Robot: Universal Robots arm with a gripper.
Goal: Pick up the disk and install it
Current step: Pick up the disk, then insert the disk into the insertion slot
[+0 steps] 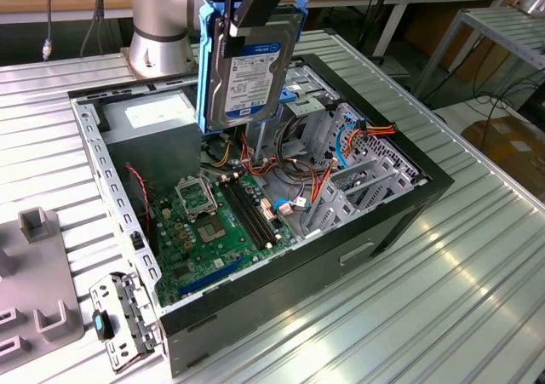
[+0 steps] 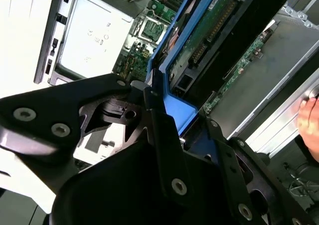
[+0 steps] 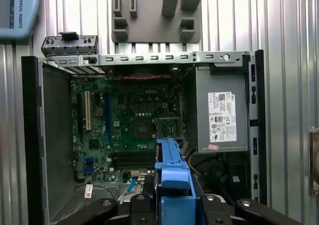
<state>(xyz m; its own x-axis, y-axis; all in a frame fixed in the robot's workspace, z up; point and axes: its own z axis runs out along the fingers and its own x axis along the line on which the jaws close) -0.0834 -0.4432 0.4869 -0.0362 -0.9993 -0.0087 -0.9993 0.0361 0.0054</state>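
Currently the hand (image 1: 245,14) is closed on the disk (image 1: 251,73), its dark fingers clamped on the upper end, and holds it in the air above the open computer case (image 1: 400,222).

Orientation:
- The disk's long axis runs close to vertical, with a slight tilt.
- Its upper end is in the hand and its lower end points down into the case.
- In the exterior view the labelled face is turned toward the camera.
- The blue side rails (image 1: 203,69) run up and down along both long edges.
- In the second wrist view the opposite face shows, with a green circuit board (image 2: 214,30).

Position:
- The lower end hangs free, touching nothing.
- It is above the gap between the grey power supply box (image 1: 153,120) and the bundle of coloured cables (image 1: 298,175).
- The motherboard (image 1: 204,231) lies flat on the case floor, below the disk and nearer the camera.

Surroundings:
- The case rests on its side on the ribbed metal desk (image 1: 443,316), with its open side up.
- A grey fixture block (image 1: 34,290) sits on the desk at the exterior view's left.
- A loose metal bracket (image 1: 128,316) is just beside the case's near corner.
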